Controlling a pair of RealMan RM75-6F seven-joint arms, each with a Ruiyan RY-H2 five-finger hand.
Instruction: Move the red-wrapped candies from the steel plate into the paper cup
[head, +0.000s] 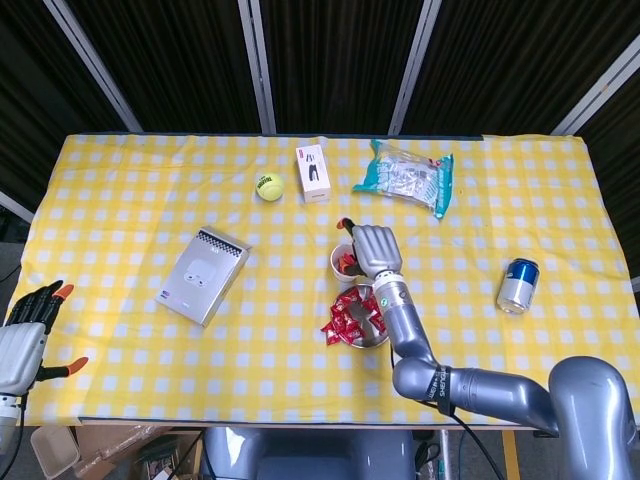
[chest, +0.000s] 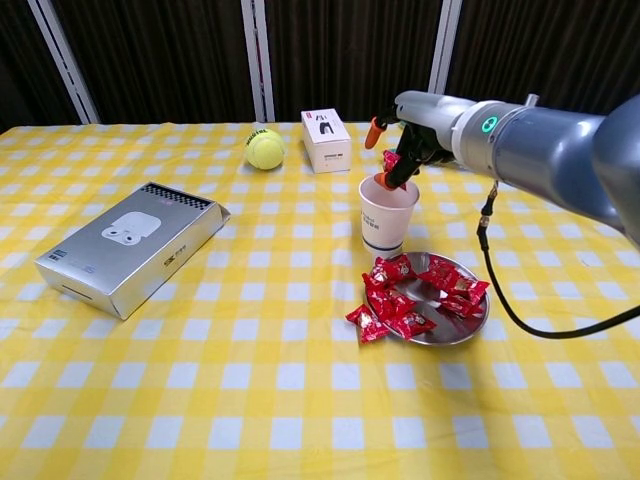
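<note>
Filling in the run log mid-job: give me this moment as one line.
right robot hand: above paper cup, fingers apart | candy visible in cup | candies left on steel plate | left robot hand: idle, table edge

My right hand (head: 374, 250) sits mid-frame over the paper cup (head: 343, 262), covering its right side, red showing inside the cup; whether I'm gripping anything can't be told from here. Just below, the steel plate (head: 376, 339) holds a pile of red-wrapped candies (head: 350, 314), some spilling over its left rim onto the yellow checked tablecloth (head: 130, 190). My left hand (head: 25, 340) hangs at the lower left edge, fingers spread, holding nothing; silver box (head: 206, 274) left of center, tennis ball (head: 268, 186), small white box (head: 314, 172) and snack bag (head: 405, 176) along the top, soda can (head: 518, 284) at right.
</note>
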